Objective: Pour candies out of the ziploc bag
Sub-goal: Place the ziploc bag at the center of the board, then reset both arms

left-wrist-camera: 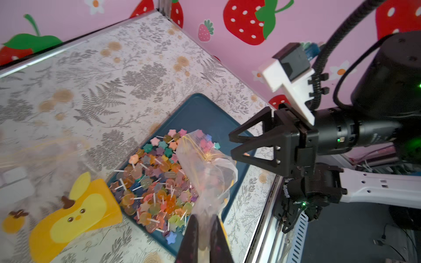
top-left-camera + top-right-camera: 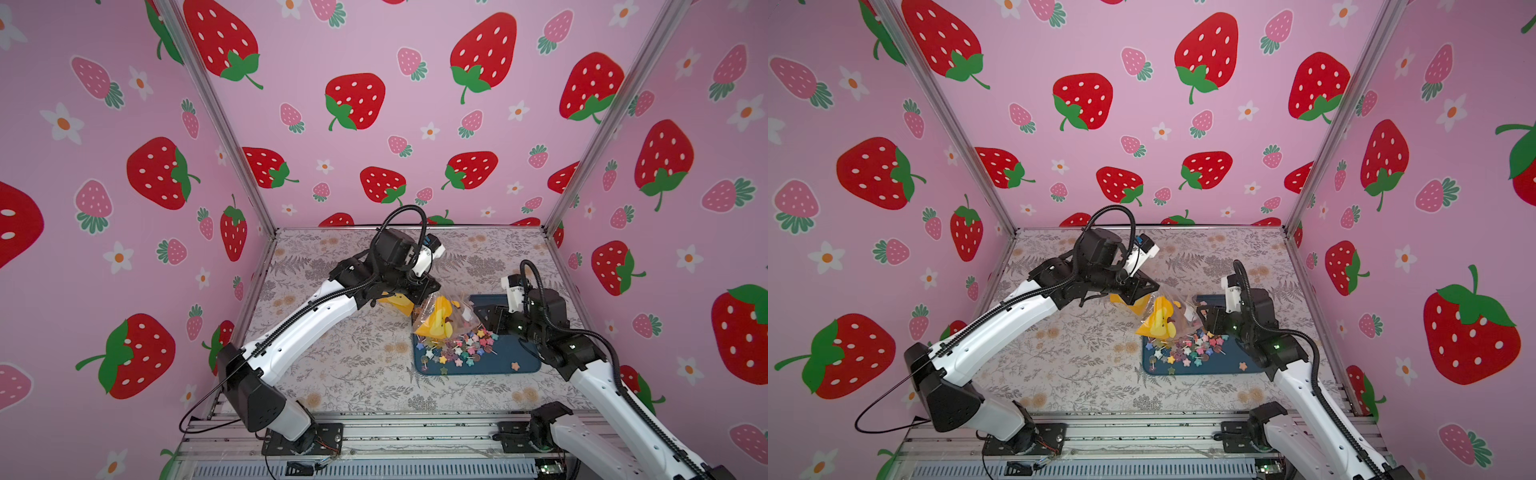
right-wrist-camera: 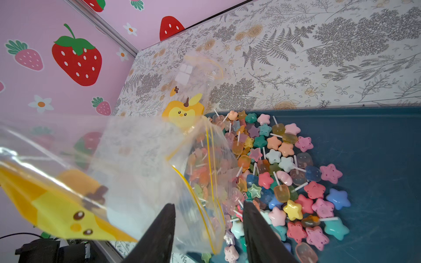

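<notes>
1. Hanging over the corner of the blue tray point(image 2: 521, 353) nearest the left arm, the ziploc bag point(image 2: 438, 322) is up off the floral table point(image 2: 332, 365). It is clear plastic with a yellow cartoon print.
2. Left gripper point(image 1: 204, 218): jaws together, clamped on a bunched fold of the bag point(image 1: 206, 166). The rest of the plastic spreads away from the fingertips toward the tray.
3. Right gripper point(image 3: 208, 205): jaws apart, and nothing is clamped. The bag's yellow-lined zip edge point(image 3: 205, 173) sags into the gap between them, close to one finger and clear of the other.
4. From the left wrist, the right gripper point(image 1: 231, 145) sits just beside the bag's crumpled corner. I cannot tell if a tip touches it.
5. And the candies point(image 2: 457, 349) are out! Stars and stick lollipops lie heaped on the tray point(image 3: 376, 159), right under and beside the bag's mouth.
6. The heap point(image 3: 284, 177) lies mostly beyond the right jaws, spilling past one fingertip.
7. One peach star point(image 2: 515, 366) lies alone on the tray, well apart from the pile.
8. Some sweets show through the plastic, but I cannot tell whether they are inside or underneath.
</notes>
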`<move>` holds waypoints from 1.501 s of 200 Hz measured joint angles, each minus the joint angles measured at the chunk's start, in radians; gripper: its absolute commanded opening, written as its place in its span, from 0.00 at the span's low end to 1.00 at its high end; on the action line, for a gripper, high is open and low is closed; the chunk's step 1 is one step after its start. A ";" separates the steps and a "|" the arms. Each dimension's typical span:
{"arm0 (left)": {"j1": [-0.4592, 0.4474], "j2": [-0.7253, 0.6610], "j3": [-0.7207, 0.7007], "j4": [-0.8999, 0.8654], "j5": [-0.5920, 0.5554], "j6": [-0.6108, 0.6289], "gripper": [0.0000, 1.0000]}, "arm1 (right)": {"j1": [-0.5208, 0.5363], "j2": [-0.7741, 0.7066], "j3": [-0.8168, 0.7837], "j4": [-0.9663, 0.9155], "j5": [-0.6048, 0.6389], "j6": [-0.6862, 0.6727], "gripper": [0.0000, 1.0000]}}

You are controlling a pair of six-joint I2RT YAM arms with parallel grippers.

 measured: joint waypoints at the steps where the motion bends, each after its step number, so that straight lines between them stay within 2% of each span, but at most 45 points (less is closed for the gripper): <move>1: 0.002 -0.004 -0.003 0.000 -0.002 0.000 0.00 | 0.000 -0.001 0.000 -0.001 0.002 -0.003 0.57; 45: 0.141 -0.266 -0.336 0.093 -0.070 -0.092 0.00 | 0.000 -0.039 0.009 -0.016 0.014 -0.053 0.63; 74: 0.233 -0.372 -0.580 0.162 -0.072 -0.171 0.00 | 0.000 -0.038 0.033 -0.014 0.013 -0.069 0.64; 77: 0.244 -0.379 -0.601 0.167 -0.072 -0.180 0.04 | 0.000 -0.036 0.035 -0.014 0.014 -0.069 0.64; 83: 0.266 -0.392 -0.640 0.181 -0.068 -0.193 0.26 | 0.000 -0.031 0.039 -0.013 0.016 -0.069 0.64; 90: 0.286 -0.401 -0.671 0.189 -0.067 -0.209 0.43 | 0.000 -0.021 0.046 -0.016 0.025 -0.068 0.65; 109: 0.314 -0.414 -0.721 0.201 -0.077 -0.234 0.56 | 0.000 0.012 0.067 -0.018 0.067 -0.068 0.66; 114: 0.315 -0.420 -0.724 0.201 -0.086 -0.235 0.76 | 0.000 0.019 0.071 -0.017 0.082 -0.068 0.67; 118: 0.317 -0.426 -0.725 0.199 -0.101 -0.235 0.96 | 0.000 0.026 0.074 -0.016 0.103 -0.068 0.67; 121: 0.318 -0.431 -0.725 0.198 -0.114 -0.241 1.00 | 0.000 0.030 0.076 -0.016 0.112 -0.067 0.67; 142: 0.326 -0.498 -0.719 0.184 -0.227 -0.242 0.99 | 0.000 0.062 0.086 0.006 0.237 -0.067 0.69; 168: 0.364 -0.583 -0.671 0.156 -0.428 -0.230 0.99 | 0.000 0.133 0.105 0.058 0.474 -0.111 0.69; 193: 0.455 -0.622 -0.657 0.209 -0.597 -0.174 0.99 | -0.002 0.204 0.089 0.204 0.720 -0.267 0.70; 211: 0.536 -0.614 -0.701 0.304 -0.677 -0.122 0.99 | -0.021 0.257 0.035 0.373 0.839 -0.407 0.70; 232: 0.612 -0.565 -0.837 0.449 -0.718 -0.052 0.99 | -0.074 0.345 -0.045 0.529 0.914 -0.501 0.69; 256: 0.666 -0.465 -1.005 0.545 -0.735 -0.035 0.99 | -0.112 0.455 -0.169 0.667 0.961 -0.557 0.68; 281: 0.724 -0.406 -1.160 0.712 -0.701 -0.040 0.99 | -0.124 0.529 -0.268 0.785 0.951 -0.563 0.69; 300: 0.743 -0.329 -1.202 0.842 -0.639 -0.045 0.99 | -0.152 0.555 -0.298 0.878 0.902 -0.565 0.68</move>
